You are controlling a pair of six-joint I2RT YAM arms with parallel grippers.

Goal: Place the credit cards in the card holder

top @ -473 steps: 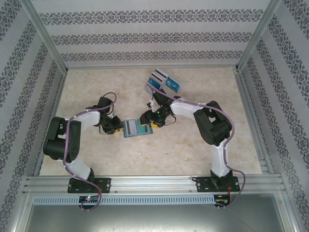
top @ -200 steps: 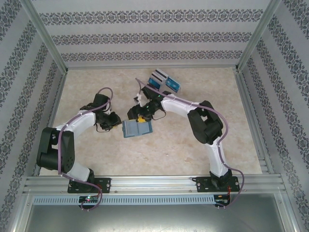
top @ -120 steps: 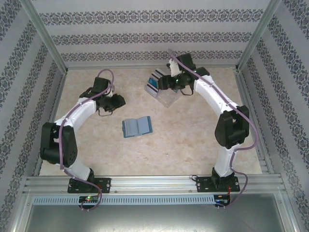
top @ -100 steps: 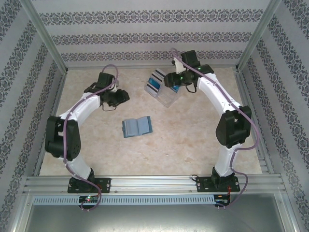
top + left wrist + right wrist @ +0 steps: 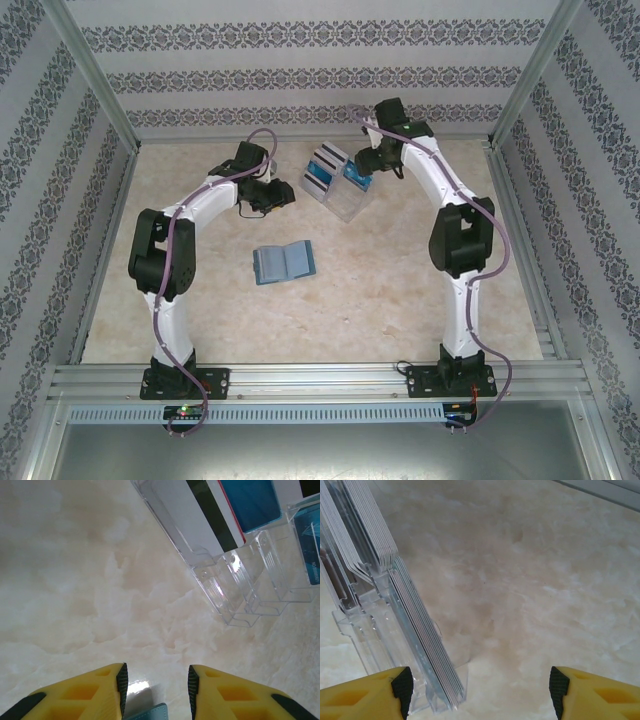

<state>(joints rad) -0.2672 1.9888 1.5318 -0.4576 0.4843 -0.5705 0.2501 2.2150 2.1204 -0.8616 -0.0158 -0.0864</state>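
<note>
Cards (image 5: 318,178) stand in the clear rack (image 5: 345,203) at the far side of the table (image 5: 420,290), some white w/ a dark stripe, some blue. The holder (image 5: 285,262) lies open and flat in the middle, well apart from the rack and from both arms.

What changed: approx 2 s ago both grippers were down at the holder, 1 on each side of it. Now both have left it and moved to the rack. The holder is at the same place as before, still open.

L gripper (image 5: 283,195) hovers near the rack's left side. In the left wrist view its fingers are apart w/ bare table between them. A small teal edge shows low in the gap; I cannot tell what it is.

R gripper (image 5: 362,168) is at the rack's right end. In the right wrist view its fingers are wide apart, nothing between them, and the card edges are just beside 1 finger.

My judgement: work on the holder is paused and the fetching of the next card begins. No card is gripped yet. How many cards are already in the pockets, I cannot tell.
</note>
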